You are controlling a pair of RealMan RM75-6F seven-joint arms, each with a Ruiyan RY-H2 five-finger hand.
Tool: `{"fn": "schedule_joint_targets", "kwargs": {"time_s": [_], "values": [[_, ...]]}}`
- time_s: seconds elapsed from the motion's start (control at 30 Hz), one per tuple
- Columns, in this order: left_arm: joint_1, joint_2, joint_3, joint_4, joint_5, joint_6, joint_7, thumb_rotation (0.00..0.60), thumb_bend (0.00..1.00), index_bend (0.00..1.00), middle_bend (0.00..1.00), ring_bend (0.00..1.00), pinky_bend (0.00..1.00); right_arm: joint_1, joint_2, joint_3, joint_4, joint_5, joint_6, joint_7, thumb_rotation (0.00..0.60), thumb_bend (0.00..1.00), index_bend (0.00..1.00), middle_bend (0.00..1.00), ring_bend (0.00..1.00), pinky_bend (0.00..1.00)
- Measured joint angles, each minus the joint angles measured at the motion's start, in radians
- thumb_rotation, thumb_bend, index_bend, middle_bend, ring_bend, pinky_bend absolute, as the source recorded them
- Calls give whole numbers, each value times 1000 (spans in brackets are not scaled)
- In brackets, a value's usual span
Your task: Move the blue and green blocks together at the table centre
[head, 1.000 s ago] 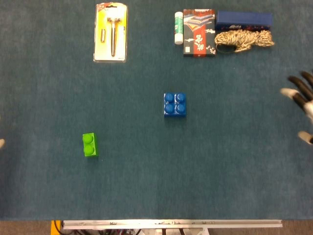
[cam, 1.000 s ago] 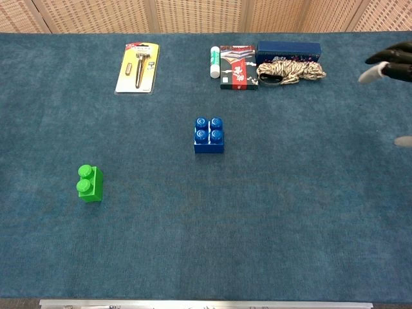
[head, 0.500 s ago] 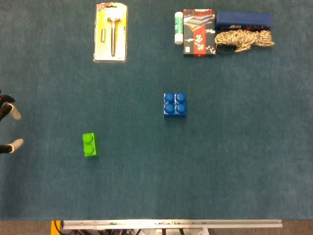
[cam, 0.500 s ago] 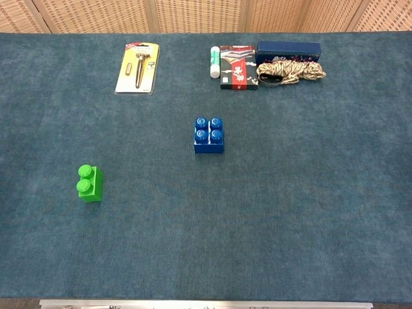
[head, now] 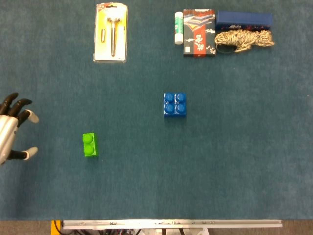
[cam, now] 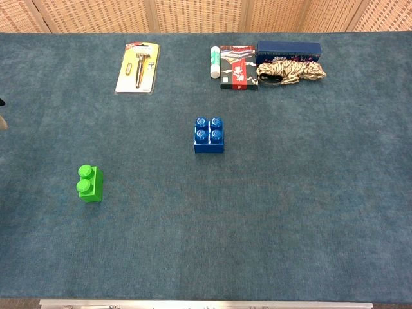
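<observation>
The blue block, square with studs on top, sits near the table's middle. The green block, narrower with two studs, lies to its left and nearer the front. My left hand comes in at the left edge of the head view, fingers spread and holding nothing, well left of the green block. In the chest view only a fingertip of it shows at the left border. My right hand is out of both views.
Along the back edge lie a yellow blister pack with a razor, a glue stick, a red and black card pack, a dark blue box and a coil of rope. Blue cloth covers the table.
My right hand has left the frame on the right. My left hand has moved in from the left edge toward the green block. Neither block has moved.
</observation>
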Motion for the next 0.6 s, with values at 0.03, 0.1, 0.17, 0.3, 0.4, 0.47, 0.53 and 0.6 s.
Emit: {"fn": "schedule_joint_targets", "kwargs": {"time_s": [0.03, 0.1, 0.17, 0.3, 0.4, 0.47, 0.53, 0.6], "values": [[-3, -1, 1, -9, -8, -7, 1, 600, 0, 356, 171, 50, 203, -1, 1, 1, 1, 2, 0, 6, 600, 43, 254, 149, 0, 26], [-9, -8, 2, -27, -27, -22, -1, 600, 0, 345, 162, 41, 198, -1, 5, 4, 3, 8, 0, 20, 600, 43, 255, 149, 0, 26], [-14, -16, 3, -42, -42, -35, -1, 600, 0, 334, 151, 31, 195, -1, 7, 6, 5, 13, -2, 30, 600, 43, 255, 149, 0, 26], [-20, -42, 4, -49, -54, -41, 28, 600, 0, 293, 127, 14, 188, -1, 10, 11, 7, 19, -5, 45, 600, 43, 255, 149, 0, 26], [-25, -72, 8, -51, -70, -53, 56, 600, 0, 252, 110, 4, 186, -1, 13, 12, 8, 19, -5, 54, 600, 43, 255, 149, 0, 26], [-31, -92, 11, -49, -82, -68, 68, 600, 0, 225, 101, 2, 185, -2, 14, 13, 9, 20, -5, 59, 600, 42, 255, 149, 0, 26], [-37, -108, 14, -46, -91, -81, 73, 600, 0, 205, 96, 2, 185, -2, 15, 14, 9, 22, -6, 64, 600, 42, 256, 149, 0, 26], [-45, -126, 16, -41, -99, -96, 76, 600, 0, 196, 91, 2, 185, -2, 16, 15, 10, 23, -8, 67, 600, 43, 257, 149, 0, 26]]}}
